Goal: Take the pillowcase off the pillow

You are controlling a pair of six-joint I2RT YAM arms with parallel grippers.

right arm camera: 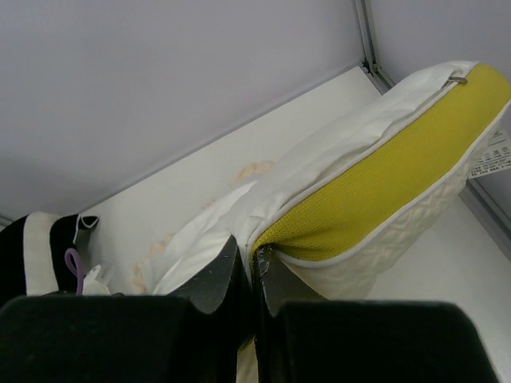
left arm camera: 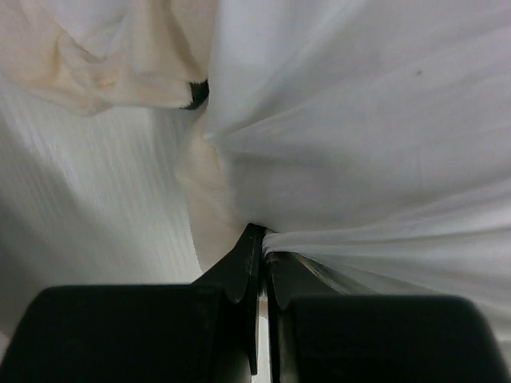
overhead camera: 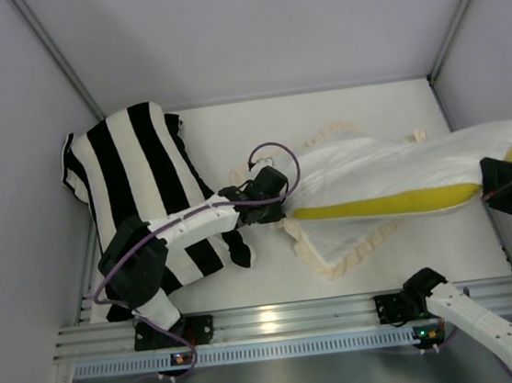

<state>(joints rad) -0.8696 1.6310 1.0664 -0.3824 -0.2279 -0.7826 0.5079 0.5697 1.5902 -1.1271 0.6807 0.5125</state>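
Left arm (overhead camera: pixel 186 227) stretches from 7 o'clock to mid-desk (overhead camera: pixel 258 126). We see the left pincer (overhead camera: pixel 273 192) clamped on the pillowcase (overhead camera: pixel 340 242), which lies at centre with its frill showing. Right arm (overhead camera: pixel 473 310) bends in at 3 o'clock, right pincer (overhead camera: pixel 489 191) nipping the pillow (overhead camera: pixel 482 149) at its yellow band (overhead camera: pixel 387 204). One sewn tag (right arm camera: pixel 495 159), print unreadable. We count one pillow, one pillowcase and one striped cushion (overhead camera: pixel 143 177) at 10 o'clock.

Bright diffuse overhead light, faint shadows, wrist views soft close-up
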